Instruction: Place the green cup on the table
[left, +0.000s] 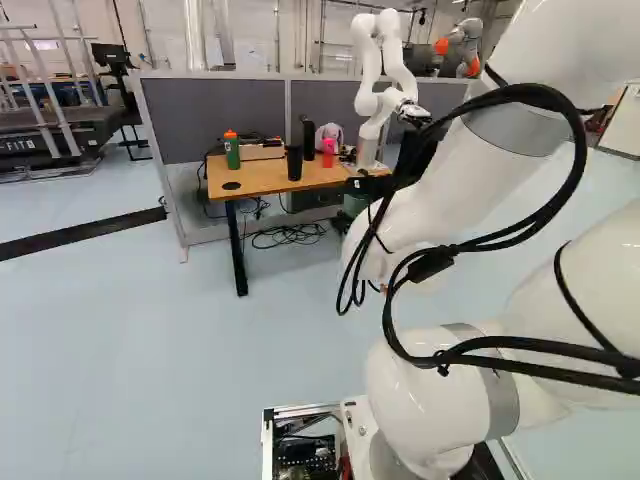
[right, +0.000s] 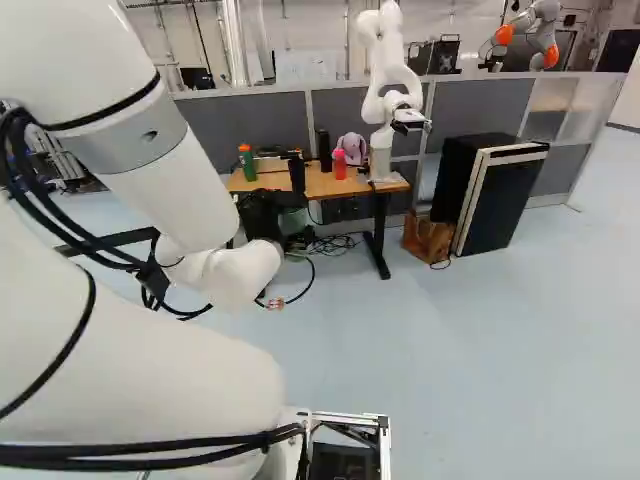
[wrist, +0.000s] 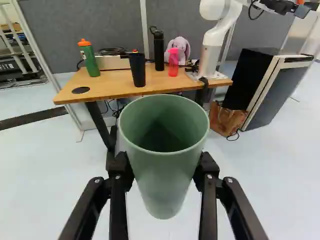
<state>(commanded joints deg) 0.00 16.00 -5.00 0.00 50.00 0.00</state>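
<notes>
Carry step, by my read: green cup (wrist: 162, 175) is in the gripper (wrist: 164, 167) and the table (wrist: 112, 84) stands well apart ahead, so the base likely has to drive closer first. Go smoothly, keep the cup mouth-up, and hold its bottom above the tabletop until past the front edge (clipping that edge looks like the main risk). Good target: the bare wood between the green bottle (wrist: 91, 62) and the black cup (wrist: 137, 70), keeping off the dark round patch (wrist: 80, 90); swinging wide could knock either neighbour. Lower slowly until the bottom sits flat, then spread the fingers evenly and back straight out so the cup doesn't tip. Fingers are clamped on the green cup, one on each side of its wall, below the rim; the mouth opens above them, and the narrower bottom points down. Exact pad contact can't be seen.
</notes>
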